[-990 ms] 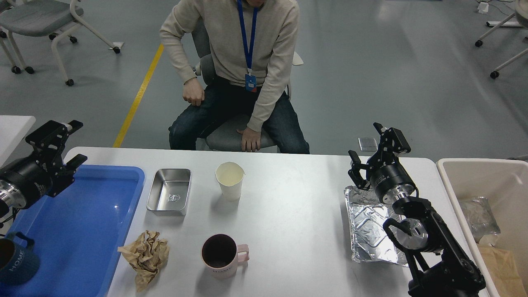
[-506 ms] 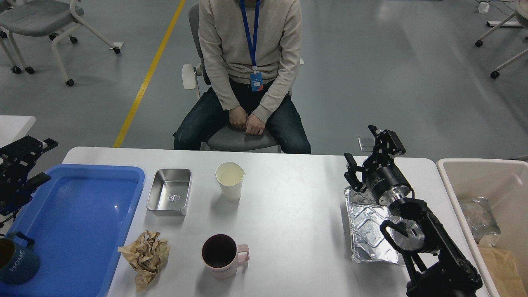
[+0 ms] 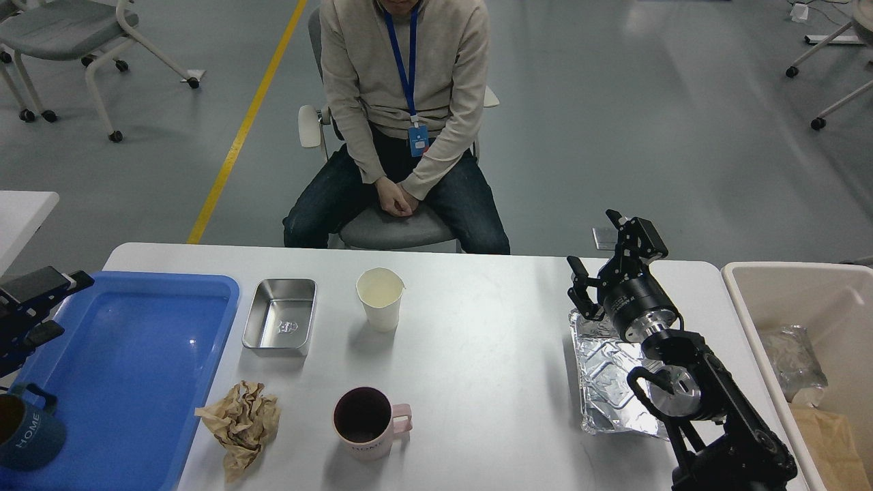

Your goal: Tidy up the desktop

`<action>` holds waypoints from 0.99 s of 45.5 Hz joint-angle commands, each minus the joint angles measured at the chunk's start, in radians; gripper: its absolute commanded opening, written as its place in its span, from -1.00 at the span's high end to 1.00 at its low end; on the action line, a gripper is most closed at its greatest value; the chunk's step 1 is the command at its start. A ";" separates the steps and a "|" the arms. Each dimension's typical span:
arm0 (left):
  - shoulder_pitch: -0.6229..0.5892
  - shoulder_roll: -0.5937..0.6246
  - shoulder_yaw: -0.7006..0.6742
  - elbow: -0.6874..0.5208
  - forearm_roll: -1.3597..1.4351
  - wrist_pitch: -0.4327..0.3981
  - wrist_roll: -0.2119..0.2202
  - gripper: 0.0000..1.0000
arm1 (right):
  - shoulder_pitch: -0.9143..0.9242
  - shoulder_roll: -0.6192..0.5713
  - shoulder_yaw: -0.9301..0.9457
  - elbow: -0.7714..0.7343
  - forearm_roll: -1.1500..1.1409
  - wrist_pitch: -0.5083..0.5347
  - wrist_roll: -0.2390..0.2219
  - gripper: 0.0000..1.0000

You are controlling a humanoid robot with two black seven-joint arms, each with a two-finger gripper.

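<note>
The white desktop [image 3: 477, 354] holds a steel tray [image 3: 280, 317], a white paper cup [image 3: 380, 298], a pink mug [image 3: 365, 421], a crumpled brown paper [image 3: 240, 424] and a foil tray [image 3: 609, 372]. My right gripper [image 3: 599, 254] is open and empty, held above the foil tray's far end. My left gripper [image 3: 51, 305] is open and empty at the far left edge, over the blue tray's far left corner. A dark blue mug [image 3: 24, 431] stands in the blue tray [image 3: 136, 368].
A beige bin [image 3: 798, 286] with wrappers and brown paper stands at the right of the desktop. A person sits on a chair [image 3: 399, 225] just behind the far edge. A small white table corner [image 3: 24, 211] shows at the left.
My left gripper has pulled back left and down toward the view's edge. My right gripper shifted slightly left. The person turned to face the desktop and folded hands.
</note>
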 commanded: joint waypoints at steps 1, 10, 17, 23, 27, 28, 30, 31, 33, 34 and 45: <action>-0.011 -0.017 -0.002 -0.010 0.036 0.000 0.001 -0.92 | 0.000 0.000 0.000 -0.001 0.000 0.000 0.000 -1.00; -0.043 -0.066 -0.002 -0.008 0.054 -0.003 0.024 -0.92 | -0.010 0.000 0.000 0.000 0.000 0.000 0.000 -1.00; -0.091 -0.083 -0.007 0.003 0.066 -0.001 0.131 -0.92 | -0.017 0.000 0.002 0.002 0.000 0.000 0.000 -1.00; -0.096 -0.167 -0.005 -0.003 0.066 -0.003 0.138 -0.92 | -0.017 0.000 0.002 0.003 0.000 0.000 0.000 -1.00; -0.094 -0.201 -0.005 -0.008 0.069 0.000 0.127 -0.92 | -0.020 0.000 0.002 0.005 0.000 0.000 0.000 -1.00; -0.096 -0.209 -0.005 -0.008 0.069 0.002 0.124 -0.92 | -0.022 0.000 0.002 0.006 0.000 0.001 0.000 -1.00; -0.099 -0.229 -0.005 -0.010 0.069 0.002 0.111 -0.92 | -0.022 0.000 0.002 0.007 0.000 0.001 0.000 -1.00; -0.100 -0.239 -0.005 -0.011 0.069 0.002 0.104 -0.92 | -0.023 0.000 0.002 0.007 0.000 0.001 0.000 -1.00; -0.106 -0.258 -0.002 -0.011 0.069 0.004 0.088 -0.92 | -0.023 0.000 0.002 0.007 0.000 0.001 0.000 -1.00; -0.109 -0.266 0.000 -0.011 0.069 0.004 0.081 -0.92 | -0.023 0.000 0.002 0.007 0.000 0.001 0.000 -1.00; -0.114 -0.370 0.030 -0.008 0.189 0.013 0.056 -0.84 | -0.025 0.000 0.002 0.005 0.000 0.001 0.000 -1.00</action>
